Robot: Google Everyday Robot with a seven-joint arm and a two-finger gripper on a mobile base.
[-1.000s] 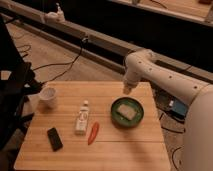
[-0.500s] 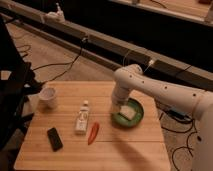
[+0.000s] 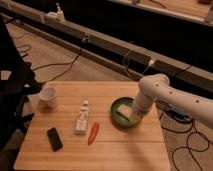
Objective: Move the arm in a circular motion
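The large glossy white arm (image 3: pixel 172 97) reaches in from the right edge, with a bulbous joint (image 3: pixel 152 85) above the table's right side. Its last segment points down and to the left. The gripper (image 3: pixel 134 115) overlaps, in the picture, the right inner side of a green bowl (image 3: pixel 118 116) and the right end of a pale block (image 3: pixel 123 109) that lies in the bowl. I cannot tell how high it hangs, or whether it touches the bowl or the block.
On the wooden table (image 3: pixel 125 150) lie a white cup (image 3: pixel 48 96), a white bottle (image 3: pixel 82 118), a red chili (image 3: pixel 93 133) and a black phone (image 3: pixel 54 138). Cables run on the floor behind and to the right. A dark chair (image 3: pixel 15 95) stands at the left.
The arm's joint has swung from above the table's back edge, first left and down, then right and nearer. The gripper end now overlaps the bowl in the picture. The table objects have not moved.
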